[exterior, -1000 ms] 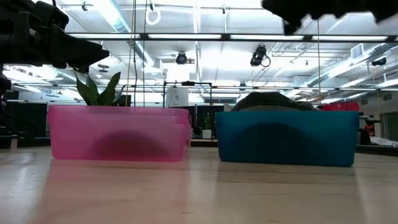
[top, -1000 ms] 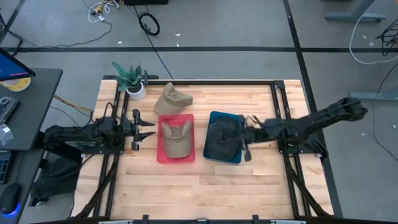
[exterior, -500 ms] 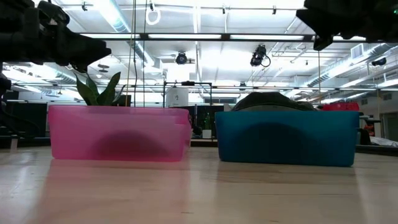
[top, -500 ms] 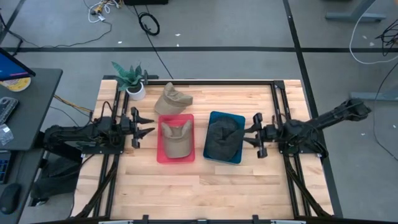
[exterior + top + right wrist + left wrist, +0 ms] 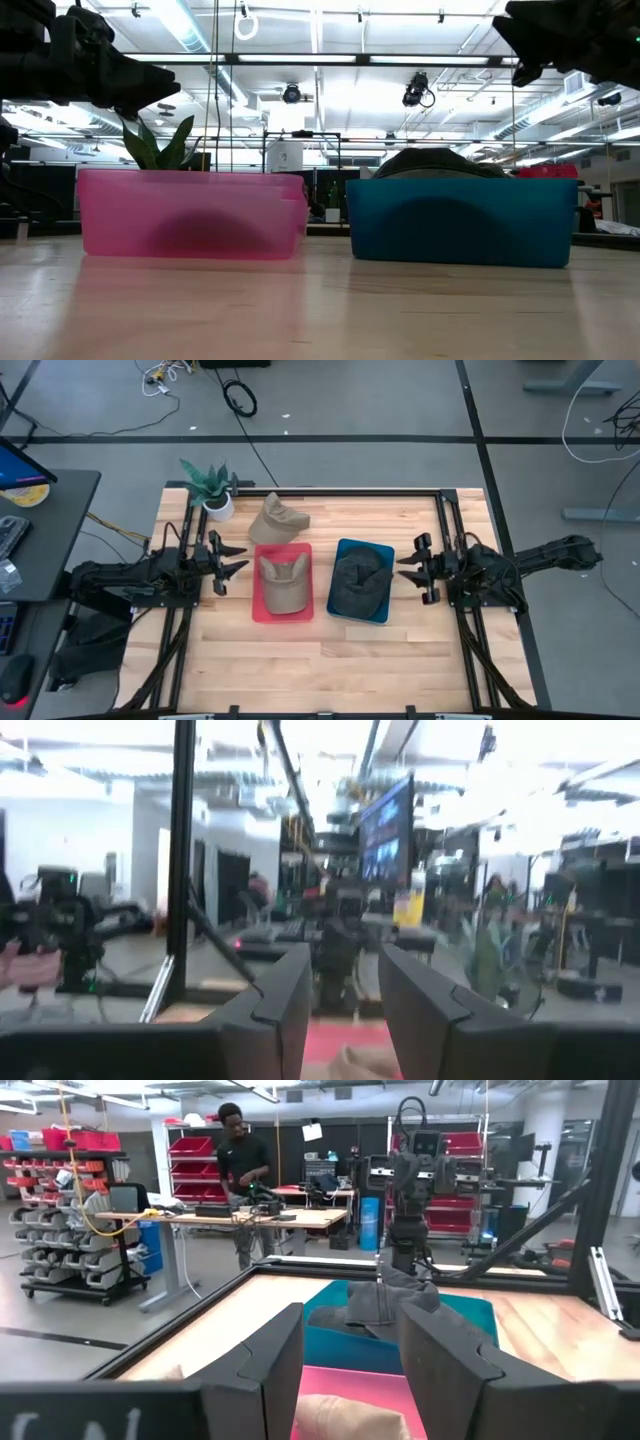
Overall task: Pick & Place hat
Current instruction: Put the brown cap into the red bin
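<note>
- Pale wooden table (image 5: 330, 660) with a dark frame stands on a grey floor; a potted plant (image 5: 208, 485) sits at its far left corner, and cables trail on the floor beyond.
- Behind the table, the left wrist view shows a workshop with red bin shelves and a person (image 5: 240, 1170) at a bench.
- Pink bin (image 5: 258, 610) holds a tan hat (image 5: 283, 584), long axis running near to far, brim end toward the near edge.
- Blue bin (image 5: 384, 552), just beside it, holds a dark hat (image 5: 357, 582).
- Another tan hat (image 5: 275, 520) lies loose on the table behind the pink bin.
- Left gripper (image 5: 228, 558) hovers left of the pink bin, jaws apart, empty.
- Right gripper (image 5: 412, 568) hovers right of the blue bin, jaws apart, empty.
- No writing is readable.
</note>
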{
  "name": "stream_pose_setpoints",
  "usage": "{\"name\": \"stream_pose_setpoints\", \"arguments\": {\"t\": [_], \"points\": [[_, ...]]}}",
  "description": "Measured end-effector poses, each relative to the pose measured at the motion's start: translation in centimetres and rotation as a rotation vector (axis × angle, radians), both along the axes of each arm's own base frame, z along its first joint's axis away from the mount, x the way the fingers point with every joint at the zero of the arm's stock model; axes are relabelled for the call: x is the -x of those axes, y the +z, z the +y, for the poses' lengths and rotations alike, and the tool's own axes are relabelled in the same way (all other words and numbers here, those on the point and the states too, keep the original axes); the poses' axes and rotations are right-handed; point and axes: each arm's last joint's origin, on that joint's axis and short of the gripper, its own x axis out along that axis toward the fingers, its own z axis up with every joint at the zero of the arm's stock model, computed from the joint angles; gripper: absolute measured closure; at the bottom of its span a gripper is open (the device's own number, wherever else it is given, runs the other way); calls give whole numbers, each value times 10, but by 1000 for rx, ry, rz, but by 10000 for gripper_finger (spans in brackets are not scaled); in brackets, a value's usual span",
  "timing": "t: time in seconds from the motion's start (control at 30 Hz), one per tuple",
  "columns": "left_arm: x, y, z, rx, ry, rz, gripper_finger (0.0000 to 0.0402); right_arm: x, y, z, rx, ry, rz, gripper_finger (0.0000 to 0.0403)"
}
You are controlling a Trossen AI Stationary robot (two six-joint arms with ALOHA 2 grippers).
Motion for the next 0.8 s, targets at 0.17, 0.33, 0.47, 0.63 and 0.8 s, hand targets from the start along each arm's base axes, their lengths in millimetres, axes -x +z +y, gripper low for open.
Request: {"name": "stream_pose_setpoints", "arguments": {"t": [0.17,0.33,0.47,0.63,0.8], "points": [[0,-1,0,47,-10,-4,236,8,-2,-3,-4,-19,-32,279],[0,-1,-1,69,-26,-3,236,15,-1,-4,4,-8,-40,279],[0,-1,-1,75,-27,-3,236,19,-4,-4,9,-9,-8,279],[0,-2,-1,89,-29,0,236,24,-10,-5,14,-28,56,279],[0,-2,-1,89,-29,1,236,30,-14,-6,9,-45,79,279]]}}
